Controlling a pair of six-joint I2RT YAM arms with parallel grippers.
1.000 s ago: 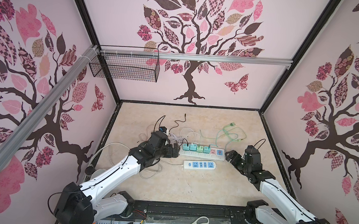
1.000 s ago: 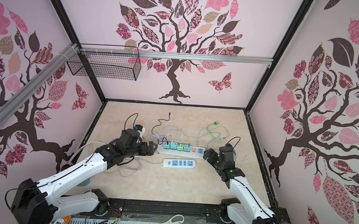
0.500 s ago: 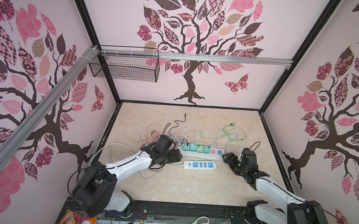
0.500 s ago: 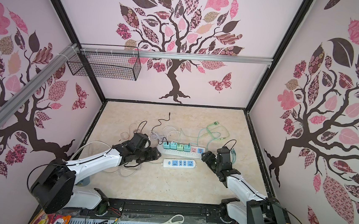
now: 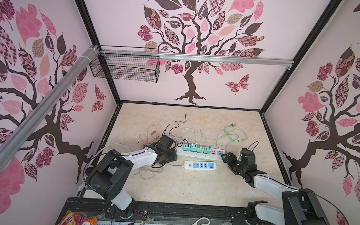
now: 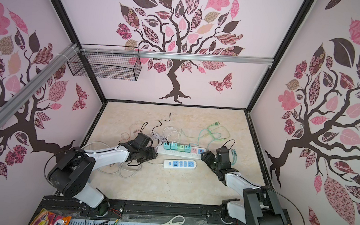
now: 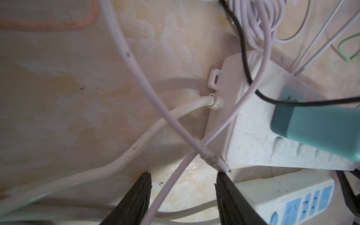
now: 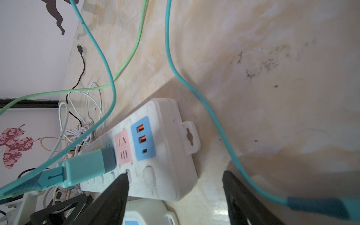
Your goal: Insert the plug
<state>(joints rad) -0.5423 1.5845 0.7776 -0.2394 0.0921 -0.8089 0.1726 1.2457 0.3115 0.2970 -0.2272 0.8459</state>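
Left gripper (image 7: 183, 174) — jaws apart astride a lilac cable (image 7: 169, 187) by the power strip (image 7: 243, 126), likely to pinch it; pink charger plug (image 5: 155, 135) lies loose beyond — right gripper (image 8: 175, 173) open near the vacant pink socket (image 8: 122, 146).

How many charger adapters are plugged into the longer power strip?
4, in a row on the power strip: first adapter nearest the cord end, second adapter, third adapter, fourth adapter beside the pink socket. None appears hidden.
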